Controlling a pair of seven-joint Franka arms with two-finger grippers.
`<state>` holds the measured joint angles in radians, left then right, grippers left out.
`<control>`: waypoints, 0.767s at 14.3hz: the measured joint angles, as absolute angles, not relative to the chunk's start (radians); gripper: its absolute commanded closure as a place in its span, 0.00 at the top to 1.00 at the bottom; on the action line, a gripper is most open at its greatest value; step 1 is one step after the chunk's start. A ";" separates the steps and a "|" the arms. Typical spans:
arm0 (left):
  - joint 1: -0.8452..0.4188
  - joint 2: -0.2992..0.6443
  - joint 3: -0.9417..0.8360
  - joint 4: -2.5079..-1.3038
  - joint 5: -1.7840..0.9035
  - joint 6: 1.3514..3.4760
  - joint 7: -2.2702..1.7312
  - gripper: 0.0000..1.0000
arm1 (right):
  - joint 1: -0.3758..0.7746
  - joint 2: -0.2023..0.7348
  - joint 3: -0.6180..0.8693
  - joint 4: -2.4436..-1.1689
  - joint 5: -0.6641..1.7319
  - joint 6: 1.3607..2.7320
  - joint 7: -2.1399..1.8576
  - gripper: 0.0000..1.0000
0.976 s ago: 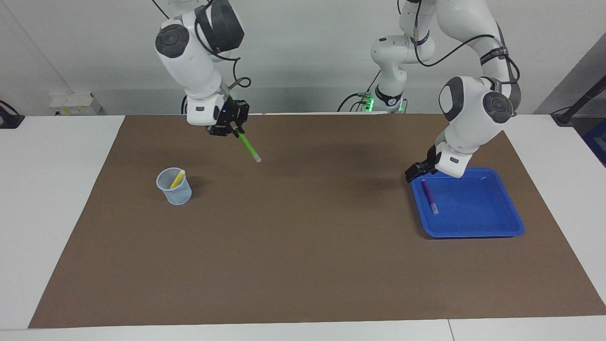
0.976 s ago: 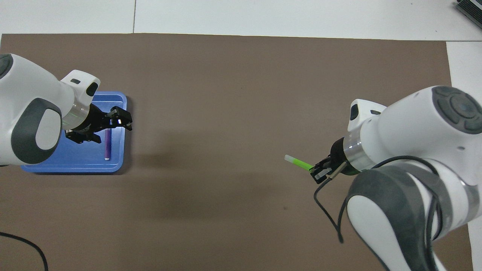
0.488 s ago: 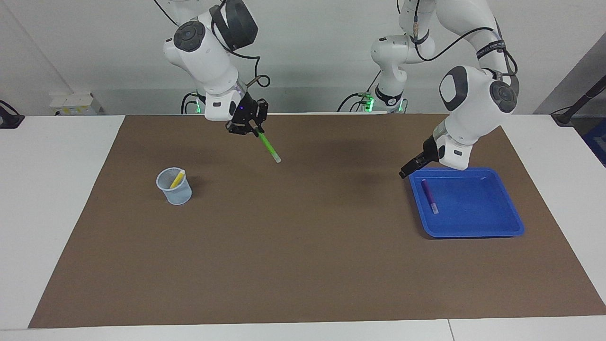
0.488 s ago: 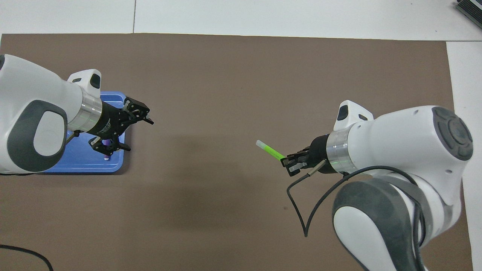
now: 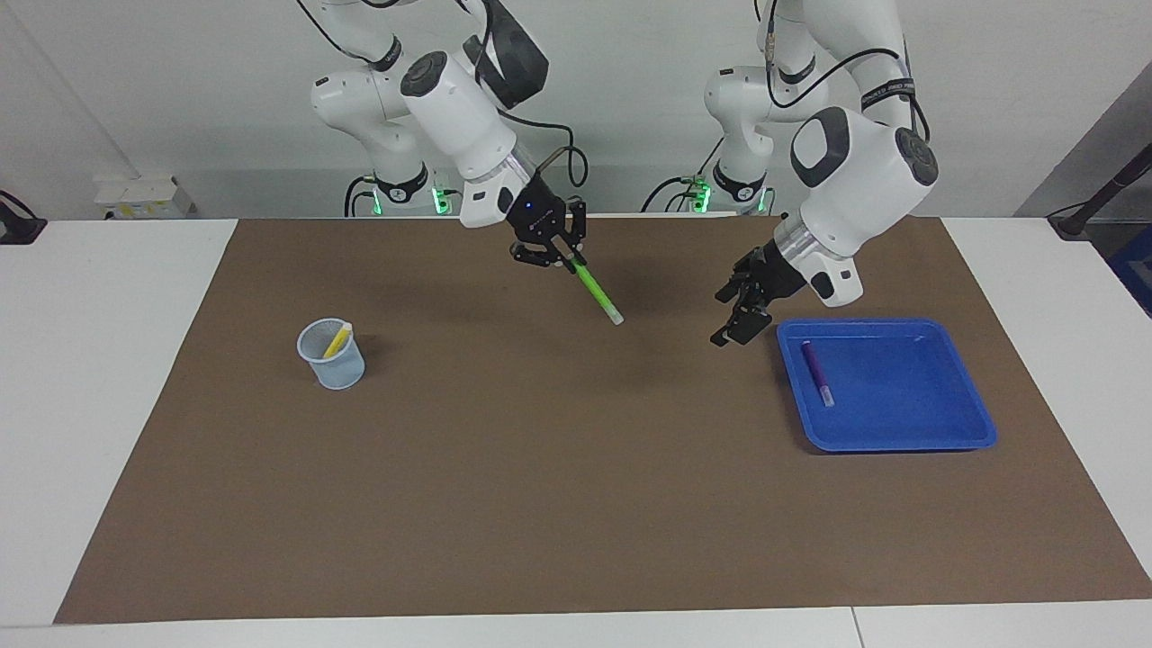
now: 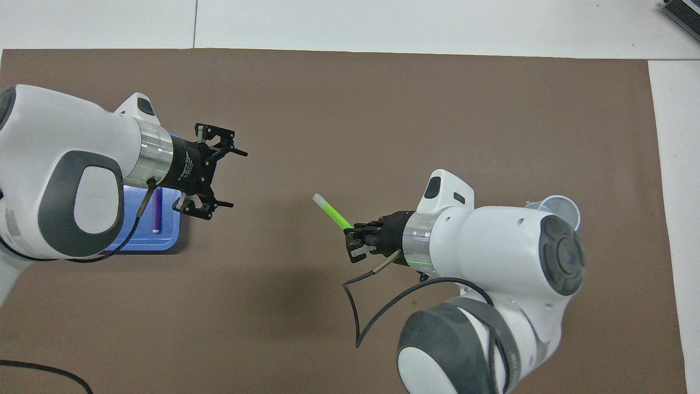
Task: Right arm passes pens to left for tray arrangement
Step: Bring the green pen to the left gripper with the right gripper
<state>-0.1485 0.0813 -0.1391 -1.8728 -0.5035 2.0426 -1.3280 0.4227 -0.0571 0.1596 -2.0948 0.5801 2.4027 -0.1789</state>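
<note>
My right gripper (image 5: 551, 252), with a blue light, is shut on the bright green pen (image 5: 596, 292) and holds it slanting down over the middle of the mat; they also show in the overhead view, the gripper (image 6: 355, 244) and the pen (image 6: 332, 210). My left gripper (image 5: 725, 315) is open and empty in the air beside the blue tray (image 5: 900, 423), facing the green pen with a gap between them. The purple pen (image 5: 817, 372) lies in the tray. The yellow pen (image 5: 337, 341) stands in a pale mesh cup (image 5: 331, 360).
A brown mat (image 5: 558, 468) covers most of the white table. The mesh cup stands toward the right arm's end and is partly covered by the right arm in the overhead view (image 6: 559, 206). The tray (image 6: 164, 241) is partly covered by the left arm there.
My right gripper has carried the green pen toward the left arm's end of the table. My left gripper has left the tray, swung toward the pen and stayed wide open.
</note>
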 measured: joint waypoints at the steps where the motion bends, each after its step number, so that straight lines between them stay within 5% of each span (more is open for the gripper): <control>1: -0.158 0.080 -0.140 -1.873 -0.521 2.060 -1.362 1.00 | 0.443 -0.044 0.159 -2.095 0.586 2.436 -0.178 0.00; 11: -0.304 0.027 -0.143 -2.033 -0.614 2.285 -1.414 0.98 | 0.503 -0.016 0.151 -2.085 0.590 2.437 -0.172 0.00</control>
